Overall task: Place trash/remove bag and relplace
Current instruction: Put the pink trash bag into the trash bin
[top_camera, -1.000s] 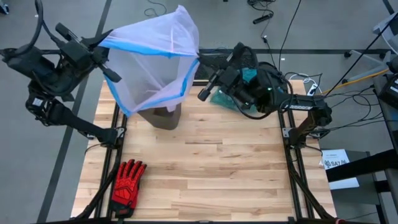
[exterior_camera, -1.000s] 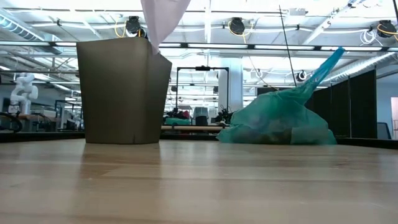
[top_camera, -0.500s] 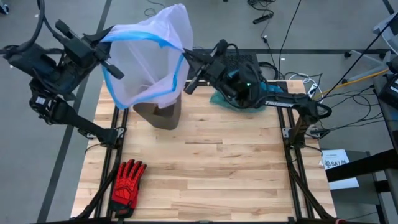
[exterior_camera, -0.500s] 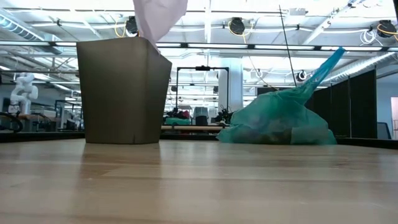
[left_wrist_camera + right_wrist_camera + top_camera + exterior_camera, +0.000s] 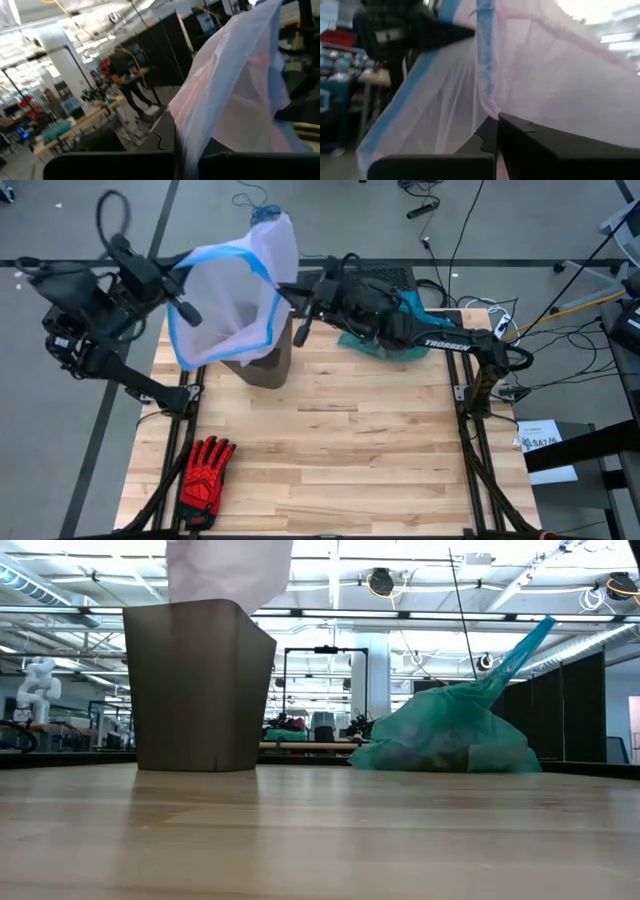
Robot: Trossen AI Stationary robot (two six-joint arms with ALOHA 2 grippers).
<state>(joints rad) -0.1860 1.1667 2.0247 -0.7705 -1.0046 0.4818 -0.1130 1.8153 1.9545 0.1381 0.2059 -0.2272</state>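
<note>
A pale lilac bag with a blue rim (image 5: 235, 295) hangs open over the brown bin (image 5: 262, 365), held between both grippers. My left gripper (image 5: 178, 280) is shut on the rim's left side and my right gripper (image 5: 288, 298) on its right side. In the low view the lilac bag's bottom (image 5: 230, 568) hangs just above the bin's mouth (image 5: 195, 685). The teal-green bag (image 5: 450, 735) rests bunched on the table at the far right, its neck sticking up. The trash is hidden; only dim shapes show through the teal-green bag. My left gripper pinches the lilac bag's rim on its left side (image 5: 184, 147) between its two fingers, coming in about level from the table's left. The film spreads away from the fingers, lifted clear of the table. My right gripper pinches the gathered blue-edged rim on the right side (image 5: 489, 107) between its two fingers, coming in from the table's right, slanting slightly up. The bag hangs open between the two holds.
A red-and-black glove (image 5: 205, 472) lies at the table's near left. The right arm reaches over the teal-green bag (image 5: 410, 308). Bare wooden tabletop (image 5: 360, 440) takes up the middle and the near right. Cables lie on the floor beyond the far edge.
My right gripper has gone toward the table's left and down with the rim, rolling as it went. The bag's mouth has narrowed and sunk toward the bin. The bag's bottom has shifted left and now hangs broader above the bin's mouth. My left gripper has turned, staying shut.
</note>
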